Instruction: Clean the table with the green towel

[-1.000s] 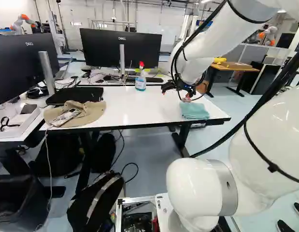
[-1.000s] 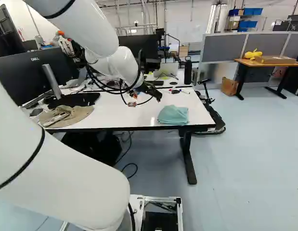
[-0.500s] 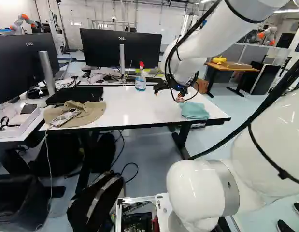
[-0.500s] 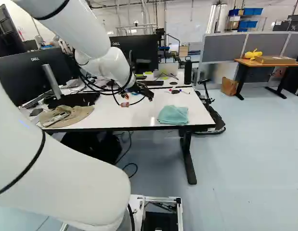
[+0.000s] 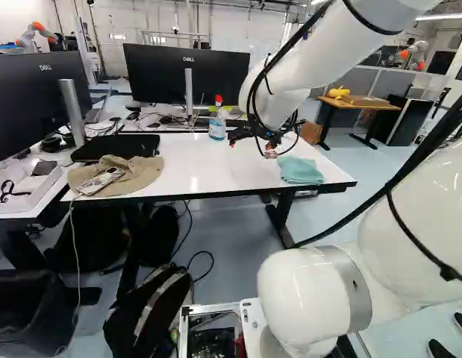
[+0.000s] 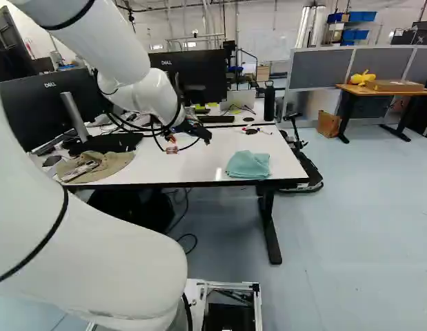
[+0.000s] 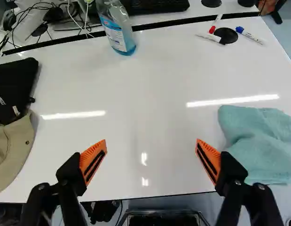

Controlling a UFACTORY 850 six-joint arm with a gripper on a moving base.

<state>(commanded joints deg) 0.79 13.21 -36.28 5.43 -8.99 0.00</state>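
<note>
Your gripper (image 5: 252, 145) stands wide open, holding nothing; the towel (image 7: 260, 141) lies beside one jaw, the hat (image 7: 16, 150) beside the other, the bottle (image 7: 118, 33) ahead.

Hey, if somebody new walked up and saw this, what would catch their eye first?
Probably the big white arm, crossing the upper right of the left base view, with its open gripper out above the white table. Next, the blue-green towel, bunched near the table's right end in both base views. Then the red-topped spray bottle by the table's far edge and the tan hat at its left end in the left base view.
</note>
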